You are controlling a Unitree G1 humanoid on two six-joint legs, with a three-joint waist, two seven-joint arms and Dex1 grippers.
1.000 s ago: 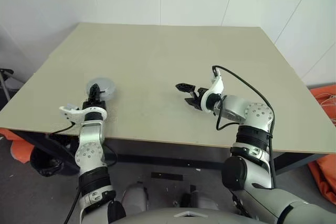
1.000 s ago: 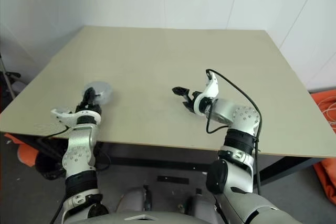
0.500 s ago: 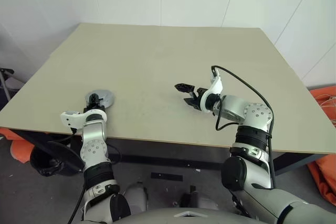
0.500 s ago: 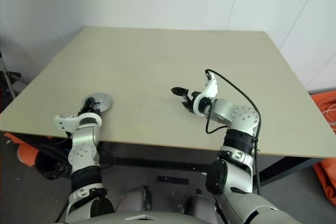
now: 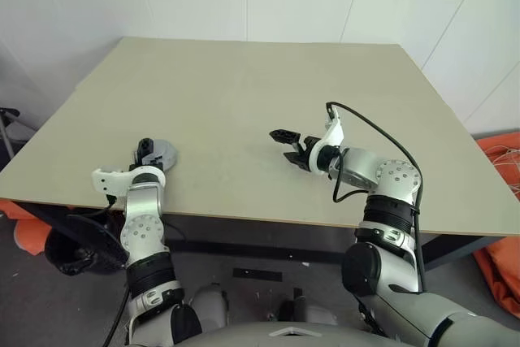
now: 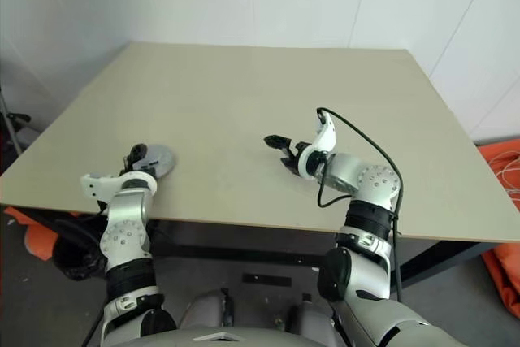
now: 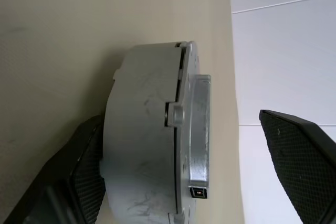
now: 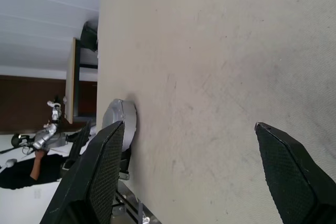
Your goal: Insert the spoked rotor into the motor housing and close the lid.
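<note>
Beige table (image 5: 244, 95); wrist view: closed motor housing (image 7: 152, 140) between left end effector's (image 7: 194, 182) spread fingers.

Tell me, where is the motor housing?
The housing sits on the table near its front left edge, right at the left end effector.

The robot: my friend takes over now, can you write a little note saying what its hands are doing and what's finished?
Left gripper: open, fingers either side of the motor housing, not clamping.
Right gripper: open, holding nothing, above the table near its middle.
Housing sits near the table's front left edge, lid shut on it.
Done: lid looks closed; the rotor can't be seen.
Left: back the left gripper away.
</note>
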